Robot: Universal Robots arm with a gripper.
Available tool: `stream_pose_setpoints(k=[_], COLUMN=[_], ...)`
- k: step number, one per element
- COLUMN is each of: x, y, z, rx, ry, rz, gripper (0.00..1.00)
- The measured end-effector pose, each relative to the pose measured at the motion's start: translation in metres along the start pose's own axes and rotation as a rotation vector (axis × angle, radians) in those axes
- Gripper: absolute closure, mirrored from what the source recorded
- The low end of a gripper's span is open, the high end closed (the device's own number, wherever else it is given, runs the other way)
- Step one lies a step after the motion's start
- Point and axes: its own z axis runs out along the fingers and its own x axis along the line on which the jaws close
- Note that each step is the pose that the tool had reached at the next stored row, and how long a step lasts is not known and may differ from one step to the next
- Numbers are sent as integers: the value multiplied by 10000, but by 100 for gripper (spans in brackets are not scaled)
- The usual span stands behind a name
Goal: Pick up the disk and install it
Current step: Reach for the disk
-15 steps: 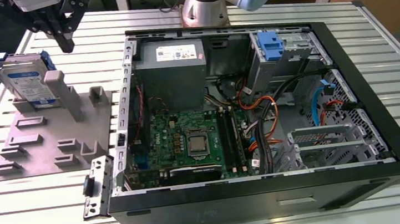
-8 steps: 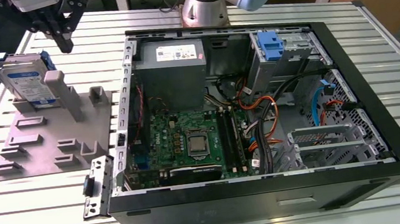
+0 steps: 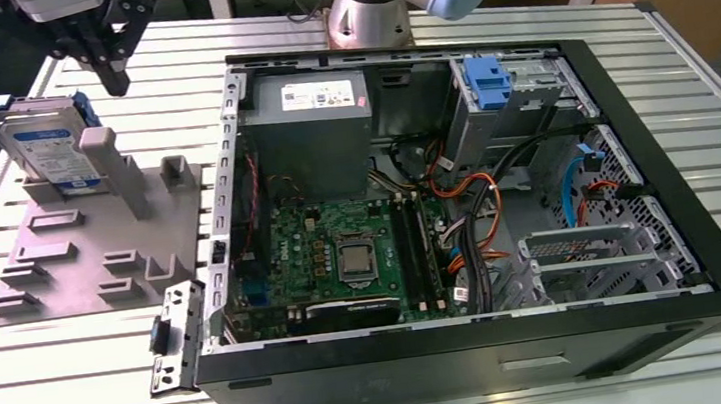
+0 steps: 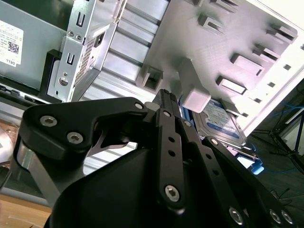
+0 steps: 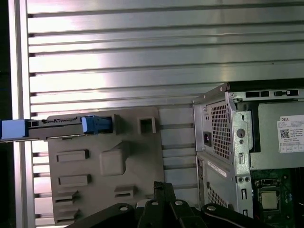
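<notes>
1. Claw (image 3: 116, 84): my fingers pressed together, holding nothing, above the desk (image 3: 66, 394).
2. Disk (image 3: 46, 145): upright on edge on the grey plate (image 3: 86, 266), below and near my claw, not touching it.
3. Computer case (image 3: 484, 355): open, well to one side of my claw.
</notes>
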Motion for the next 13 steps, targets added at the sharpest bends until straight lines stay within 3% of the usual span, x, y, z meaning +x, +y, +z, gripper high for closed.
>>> stream_pose_setpoints(k=[13], x=[31], y=[-2], z=[3], rx=[0], ry=[0], rz=[0], gripper=[89])
